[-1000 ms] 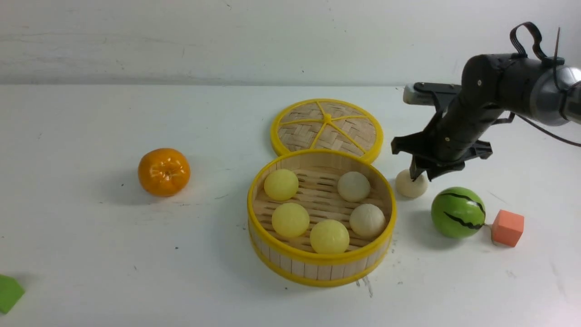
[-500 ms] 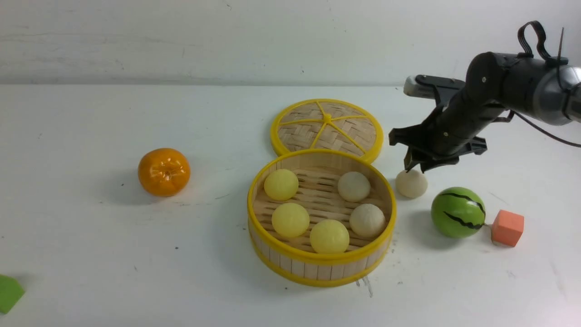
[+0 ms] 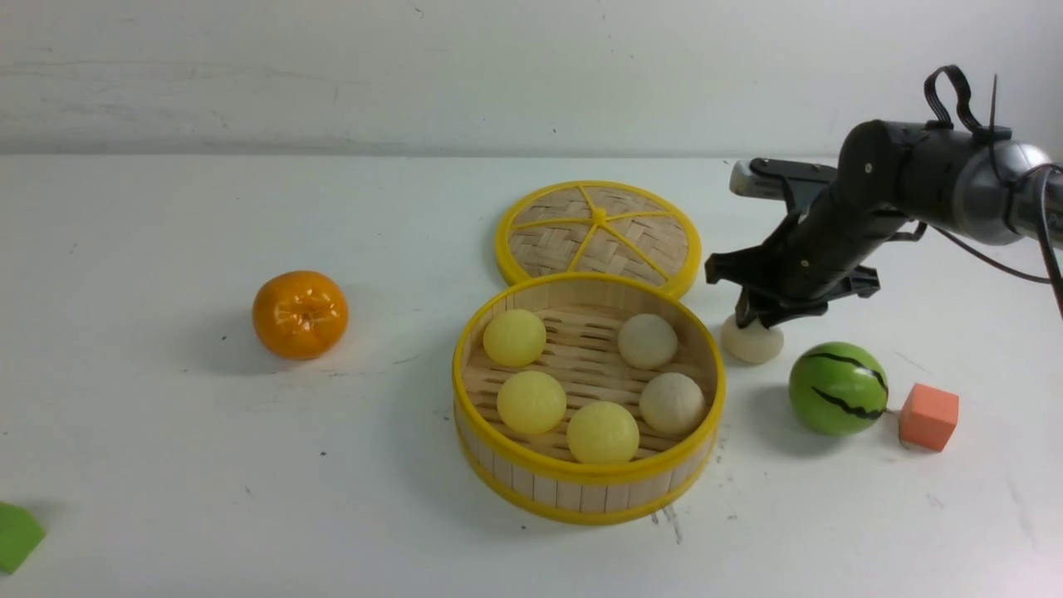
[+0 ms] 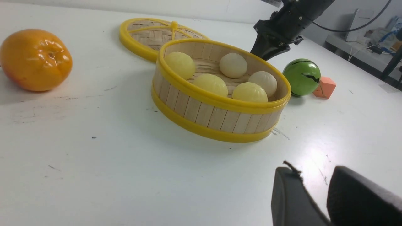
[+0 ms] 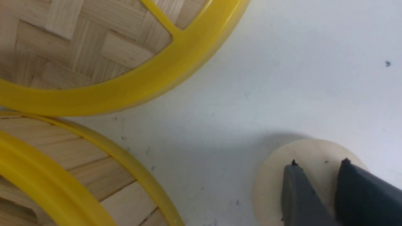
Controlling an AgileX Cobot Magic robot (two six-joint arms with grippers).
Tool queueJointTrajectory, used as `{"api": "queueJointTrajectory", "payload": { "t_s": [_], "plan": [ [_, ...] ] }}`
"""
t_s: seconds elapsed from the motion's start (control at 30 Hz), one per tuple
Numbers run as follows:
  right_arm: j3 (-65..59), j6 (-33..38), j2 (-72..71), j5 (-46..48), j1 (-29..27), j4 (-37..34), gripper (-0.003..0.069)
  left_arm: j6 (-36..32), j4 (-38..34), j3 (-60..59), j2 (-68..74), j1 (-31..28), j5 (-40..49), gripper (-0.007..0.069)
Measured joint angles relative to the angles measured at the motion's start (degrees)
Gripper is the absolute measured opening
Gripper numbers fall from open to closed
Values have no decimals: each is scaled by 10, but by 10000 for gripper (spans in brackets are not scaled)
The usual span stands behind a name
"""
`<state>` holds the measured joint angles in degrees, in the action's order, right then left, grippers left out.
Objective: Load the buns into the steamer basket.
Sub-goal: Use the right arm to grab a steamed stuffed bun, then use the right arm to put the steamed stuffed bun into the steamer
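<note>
**Hidden and cut off**

The right gripper (image 3: 751,320) covers the top of the sixth bun (image 3: 752,342); whether its fingertips squeeze it or only press on it cannot be told. The steamer basket (image 4: 220,103) hides that bun from the left wrist. A green block (image 3: 17,536) is cropped at the front view's edge.

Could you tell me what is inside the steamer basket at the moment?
Five buns lie on the slatted floor of the steamer basket: three pale yellow and two cream. The floor beneath each bun is hidden.
</note>
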<state>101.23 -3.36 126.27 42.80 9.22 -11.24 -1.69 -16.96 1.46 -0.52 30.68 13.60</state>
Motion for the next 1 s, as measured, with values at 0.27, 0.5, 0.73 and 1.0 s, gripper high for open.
{"api": "queueJointTrajectory", "payload": {
  "t_s": [0.27,0.5,0.73,1.0],
  "plan": [
    [0,15,-1,5,0,2,1,0,0,0,0,0,0,193],
    [0,42,-63,60,5,-2,1,0,0,0,0,0,0,200],
    [0,98,-130,91,68,-72,2,0,0,0,0,0,0,208],
    [0,111,-104,61,140,-97,5,0,0,0,0,0,0,217]
  ]
}}
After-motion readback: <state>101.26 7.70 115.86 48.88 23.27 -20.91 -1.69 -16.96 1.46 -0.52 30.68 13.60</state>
